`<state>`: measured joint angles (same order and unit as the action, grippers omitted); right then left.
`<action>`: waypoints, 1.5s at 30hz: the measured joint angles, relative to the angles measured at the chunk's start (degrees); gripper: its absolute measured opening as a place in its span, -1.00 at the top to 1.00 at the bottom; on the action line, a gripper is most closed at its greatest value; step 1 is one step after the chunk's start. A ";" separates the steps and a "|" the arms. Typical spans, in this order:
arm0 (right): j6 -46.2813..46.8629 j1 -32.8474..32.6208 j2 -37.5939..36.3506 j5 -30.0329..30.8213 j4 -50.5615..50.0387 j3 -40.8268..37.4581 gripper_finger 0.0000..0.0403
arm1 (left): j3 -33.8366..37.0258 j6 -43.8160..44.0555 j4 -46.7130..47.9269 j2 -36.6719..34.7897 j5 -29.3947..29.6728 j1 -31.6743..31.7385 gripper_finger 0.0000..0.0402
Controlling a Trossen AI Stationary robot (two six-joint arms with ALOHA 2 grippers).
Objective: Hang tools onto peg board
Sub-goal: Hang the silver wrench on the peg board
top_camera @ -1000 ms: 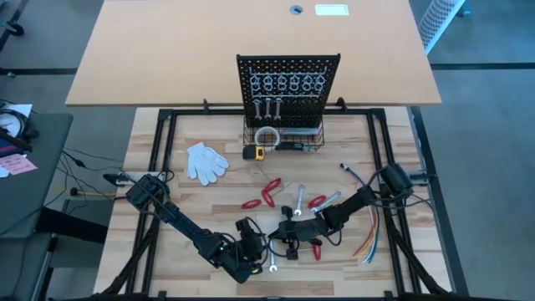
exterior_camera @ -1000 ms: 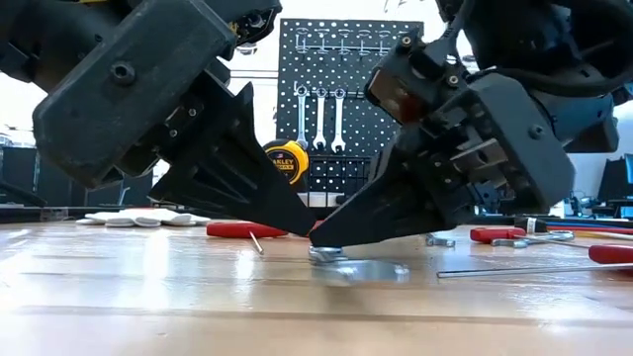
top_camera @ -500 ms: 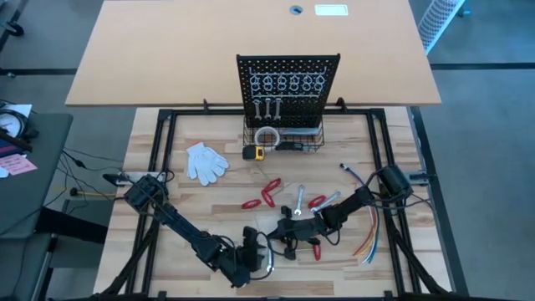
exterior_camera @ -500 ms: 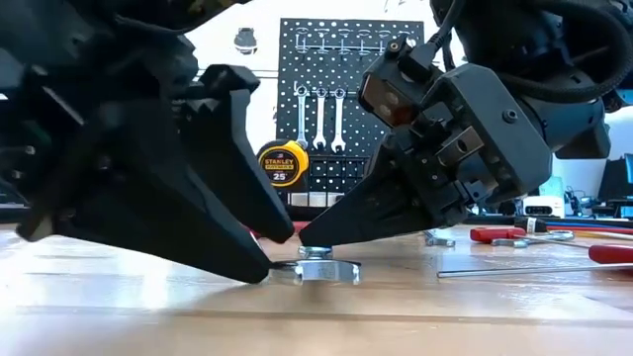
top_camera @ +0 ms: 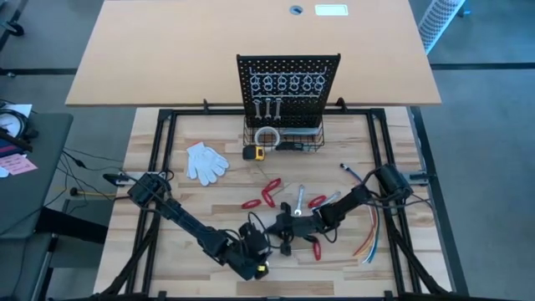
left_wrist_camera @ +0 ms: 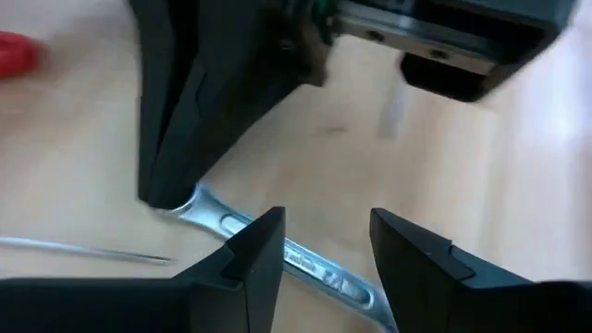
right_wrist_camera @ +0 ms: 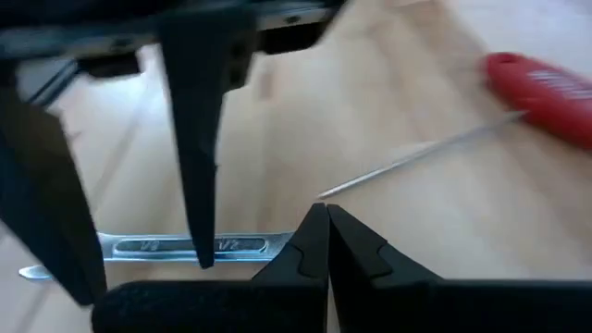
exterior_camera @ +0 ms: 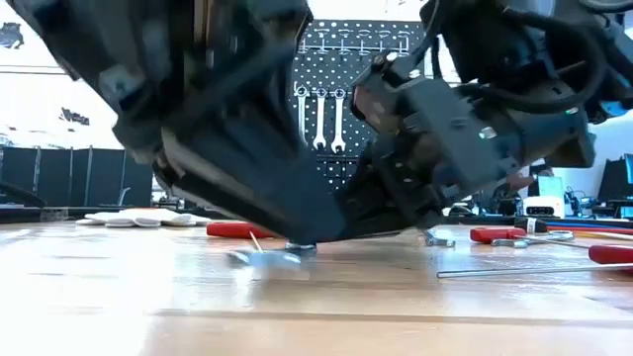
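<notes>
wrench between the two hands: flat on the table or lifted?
Lifted just off the table. The left wrist view shows the silver wrench held just over the wood, the left hand open astride it; the right hand is shut, tips closed on the wrench's end.

Even, bright indoor light fills the high view; the tan tabletop (top_camera: 251, 50) and the wooden table (top_camera: 184, 201) show no hard shadows, only soft dark patches under the arms. In the low view a bright white wall behind the peg board (exterior_camera: 336, 89) backlights everything, so the near arm bodies read as almost black masses. The left one is smeared by motion blur, and the wood close to the lens is out of focus. A dull sheen lies on the boards. Both wrist views are soft: the wrench (left_wrist_camera: 277, 250) is blurred, the red handle (right_wrist_camera: 546, 83) hazy, the near fingers (left_wrist_camera: 250, 250) dark and unsharp.
</notes>
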<state>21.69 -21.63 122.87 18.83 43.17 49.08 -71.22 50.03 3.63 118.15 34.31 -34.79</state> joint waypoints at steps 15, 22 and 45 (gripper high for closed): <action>5.26 -2.09 -0.13 8.90 -4.19 0.04 0.98 | -0.15 12.13 26.05 -0.56 4.98 -2.04 0.22; 5.05 -2.30 -0.13 8.82 -4.08 0.02 0.98 | -0.83 6.44 28.57 -0.52 15.31 -6.99 0.22; 4.63 -2.38 -0.13 7.83 -3.97 0.00 0.98 | 2.12 -8.29 23.28 -5.75 -5.47 5.68 0.17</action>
<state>26.33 -24.01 122.74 26.65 39.20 49.08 -69.10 41.74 26.91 112.39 28.84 -29.11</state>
